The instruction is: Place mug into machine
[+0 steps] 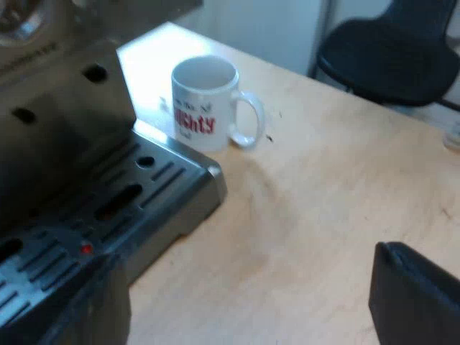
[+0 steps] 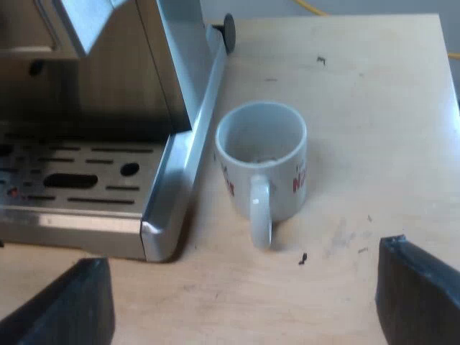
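As it stands upright, the white mug (image 1: 203,104) shows red lettering.

Cannot see the espresso machine (image 1: 79,144) above its front panel, cut off at the picture's edge in both wrist views, and likewise one end of the drip tray (image 2: 86,215). Cannot read the small dark line above the red letters on the mug (image 1: 205,100); from the right wrist view can catch only slivers of red print curving out of sight round its sides. Cannot make out the red dot (image 1: 86,249) on the tray, nor the dark specks (image 2: 302,258) on the table (image 2: 359,129) by the mug's handle. Cannot tell what the black round part (image 2: 228,31) is, half hidden behind the machine's corner. Cannot see the tray's near corner behind a finger (image 1: 79,309) of the left gripper (image 1: 244,302), cut off but for its tips, as with the right gripper (image 2: 241,295). Can get only part of the dark chair (image 1: 392,50) beyond the table's edge.
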`<action>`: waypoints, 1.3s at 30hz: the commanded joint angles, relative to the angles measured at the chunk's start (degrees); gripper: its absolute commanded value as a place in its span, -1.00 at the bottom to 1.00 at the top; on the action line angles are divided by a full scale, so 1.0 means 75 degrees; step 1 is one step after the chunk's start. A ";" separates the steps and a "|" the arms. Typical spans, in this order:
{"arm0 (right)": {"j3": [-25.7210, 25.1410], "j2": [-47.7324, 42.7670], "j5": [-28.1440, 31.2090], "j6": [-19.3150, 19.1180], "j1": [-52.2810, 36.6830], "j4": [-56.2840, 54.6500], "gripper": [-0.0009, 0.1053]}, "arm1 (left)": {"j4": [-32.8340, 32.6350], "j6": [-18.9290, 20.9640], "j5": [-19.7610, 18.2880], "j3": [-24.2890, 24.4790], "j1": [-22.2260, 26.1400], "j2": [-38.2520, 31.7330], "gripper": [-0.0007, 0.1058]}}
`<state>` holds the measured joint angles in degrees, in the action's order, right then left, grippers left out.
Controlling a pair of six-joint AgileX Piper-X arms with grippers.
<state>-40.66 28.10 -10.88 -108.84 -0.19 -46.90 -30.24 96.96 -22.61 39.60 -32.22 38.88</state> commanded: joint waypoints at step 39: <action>0.4672 0.0952 -0.0302 0.0823 -0.0026 0.6092 0.81 | 0.0139 0.0125 0.0014 0.0057 -0.0036 0.0053 0.32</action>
<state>-5.30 34.58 -12.43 -102.60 -0.19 -2.55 -29.85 96.96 -22.61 39.60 -32.19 39.57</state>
